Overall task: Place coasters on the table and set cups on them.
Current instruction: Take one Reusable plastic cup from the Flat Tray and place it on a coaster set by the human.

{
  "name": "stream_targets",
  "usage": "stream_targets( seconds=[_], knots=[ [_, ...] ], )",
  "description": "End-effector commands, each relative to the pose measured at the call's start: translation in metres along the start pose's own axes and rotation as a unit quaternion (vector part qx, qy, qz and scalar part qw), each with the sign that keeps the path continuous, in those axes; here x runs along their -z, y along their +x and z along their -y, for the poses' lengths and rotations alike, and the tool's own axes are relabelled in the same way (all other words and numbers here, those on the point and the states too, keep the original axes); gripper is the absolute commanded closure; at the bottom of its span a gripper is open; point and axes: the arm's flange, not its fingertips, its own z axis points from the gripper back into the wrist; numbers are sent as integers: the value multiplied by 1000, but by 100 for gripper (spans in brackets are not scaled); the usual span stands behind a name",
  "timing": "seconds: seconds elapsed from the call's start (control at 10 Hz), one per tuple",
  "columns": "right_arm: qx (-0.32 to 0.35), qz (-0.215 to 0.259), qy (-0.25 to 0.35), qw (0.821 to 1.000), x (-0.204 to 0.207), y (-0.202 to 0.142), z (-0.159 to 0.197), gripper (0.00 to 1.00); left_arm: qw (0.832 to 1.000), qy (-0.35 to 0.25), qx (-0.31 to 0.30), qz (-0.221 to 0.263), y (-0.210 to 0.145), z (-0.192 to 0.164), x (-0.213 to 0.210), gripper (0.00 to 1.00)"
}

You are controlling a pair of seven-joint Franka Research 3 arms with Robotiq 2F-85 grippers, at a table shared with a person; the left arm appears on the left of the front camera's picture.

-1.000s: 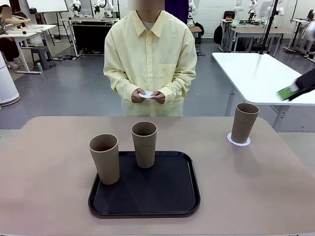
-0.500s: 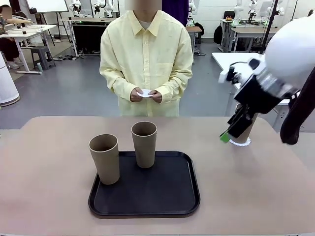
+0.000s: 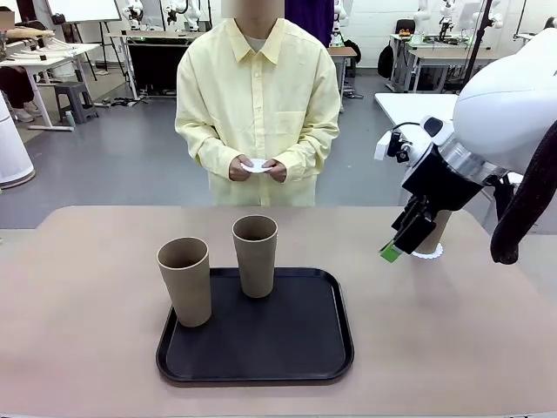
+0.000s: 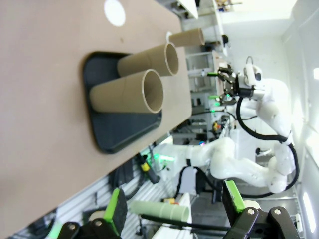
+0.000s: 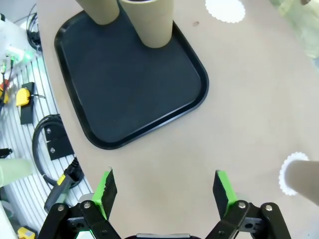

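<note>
Recorded one change over the last second: right claw (image 5: 164, 188) brought in from the far right margin of the front view, swung across the tall tapered tan-brown tumbler (image 5: 304, 179) already standing on its round white lacy paper doily (image 5: 284, 172), and now hanging low just in front of that tumbler, a shade nearer the black rounded-corner tray (image 3: 287, 344) than half a second back. Found jaws spread wide, nothing between the pads.

Noted no other movement. Confirmed second tumbler (image 3: 184, 283) at the tray's left edge and third tumbler (image 3: 255, 257) at its back edge, both upright, exactly as before. Observed second doily (image 5: 225, 10) lying bare on the wide beige-tan matte surface (image 3: 78, 296), apart from the tray on its far side. Logged third doily (image 3: 258, 166) still in front of the waist of the person (image 3: 258, 96) in the yellow shirt, not yet laid down. Found left claw (image 4: 174, 204) held off to one side, jaws apart, empty.

Judged as follows: one of three sets complete; incoming empty claw most likely bound for a tumbler on the tray, with the bare doily as the ready destination. Advised care on the pass: close travel beside the finished tumbler, hence risk of a knock and a toppled cup.
</note>
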Motion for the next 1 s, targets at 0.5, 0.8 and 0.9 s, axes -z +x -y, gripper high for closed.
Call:
stream_targets(
  seconds=[0.5,0.8,0.9],
  knots=[
    [-135,49,27,989,24,25,28,0,1000,-5,5,1,-1,0,-1,0],
    [-219,109,77,967,83,71,48,0,1000,-5,5,1,-1,0,-1,0],
    [-227,152,102,956,95,77,50,0,1000,-5,5,1,-1,0,-1,0]
  ],
)
